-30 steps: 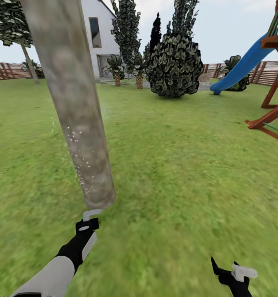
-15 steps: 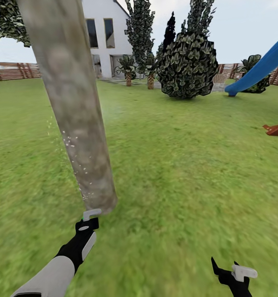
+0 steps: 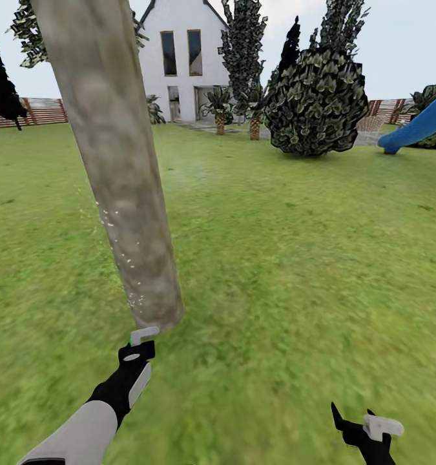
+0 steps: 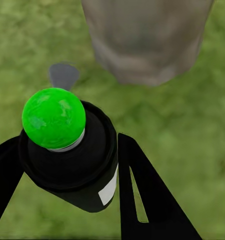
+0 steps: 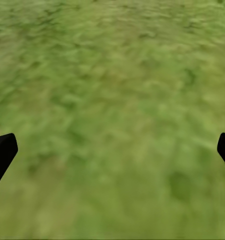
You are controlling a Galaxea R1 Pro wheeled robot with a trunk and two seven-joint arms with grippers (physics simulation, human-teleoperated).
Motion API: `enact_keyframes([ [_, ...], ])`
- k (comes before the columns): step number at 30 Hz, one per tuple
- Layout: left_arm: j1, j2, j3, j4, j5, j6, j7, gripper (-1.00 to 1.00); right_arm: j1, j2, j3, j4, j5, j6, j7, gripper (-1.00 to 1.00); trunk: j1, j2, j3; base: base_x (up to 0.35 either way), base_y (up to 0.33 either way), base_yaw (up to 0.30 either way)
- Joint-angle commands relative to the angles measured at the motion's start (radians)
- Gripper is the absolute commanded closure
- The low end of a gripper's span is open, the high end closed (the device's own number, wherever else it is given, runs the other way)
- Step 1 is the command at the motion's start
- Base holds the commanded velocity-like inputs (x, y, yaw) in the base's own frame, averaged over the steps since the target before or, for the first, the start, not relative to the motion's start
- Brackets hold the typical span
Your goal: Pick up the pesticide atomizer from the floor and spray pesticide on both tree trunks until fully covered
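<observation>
Mottled grey-beige tree trunk (image 3: pixel 117 174)

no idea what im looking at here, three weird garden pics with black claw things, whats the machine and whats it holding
It is a simulated two-armed robot on wheels, standing on a lawn. The big picture comes from a camera on its head, looking forward and down. The thick grey column is a tree trunk right in front of it, speckled with small white droplets. Behind it are a white house, a big dark bush and a blue slide.

The other two pictures come from cameras on its wrists, looking along the jaws. The left gripper is closed on the pesticide atomizer, a dark bottle with a green top, pointed at the base of the trunk. The right gripper is open and holds nothing, with grass beneath it.
</observation>
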State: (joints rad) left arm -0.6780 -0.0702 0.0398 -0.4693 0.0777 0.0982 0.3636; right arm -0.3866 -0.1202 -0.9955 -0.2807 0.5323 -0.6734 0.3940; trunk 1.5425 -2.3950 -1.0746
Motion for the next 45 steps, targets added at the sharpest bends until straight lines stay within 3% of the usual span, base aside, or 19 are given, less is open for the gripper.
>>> enact_keyframes([
  [1, 0.000, 0.001, 0.000, 0.000, -0.001, 0.000, 0.000, 1.00, 0.000, 0.000, 0.000, 0.000, 0.000, 0.000, 0.000, -1.00, 0.000, 0.000, 0.000, 0.000, -0.272, 0.276],
  [25, 0.000, 0.001, 0.000, -0.002, 0.001, 0.002, -0.002, 1.00, 0.000, 0.001, 0.000, 0.000, 0.000, 0.000, 0.000, -1.00, 0.000, 0.000, 0.000, 0.206, -0.224, 0.276],
  [32, 0.000, 0.000, 0.000, -0.003, 0.001, 0.000, -0.002, 1.00, 0.000, 0.001, 0.000, 0.000, 0.000, 0.000, 0.000, -1.00, 0.000, 0.000, 0.000, 0.032, -0.265, 0.276],
  [45, 0.000, 0.000, 0.000, -0.003, 0.001, 0.000, -0.003, 1.00, 0.000, 0.001, 0.000, 0.000, 0.000, 0.000, 0.000, -1.00, 0.000, 0.000, 0.000, 0.000, -0.274, 0.061],
])
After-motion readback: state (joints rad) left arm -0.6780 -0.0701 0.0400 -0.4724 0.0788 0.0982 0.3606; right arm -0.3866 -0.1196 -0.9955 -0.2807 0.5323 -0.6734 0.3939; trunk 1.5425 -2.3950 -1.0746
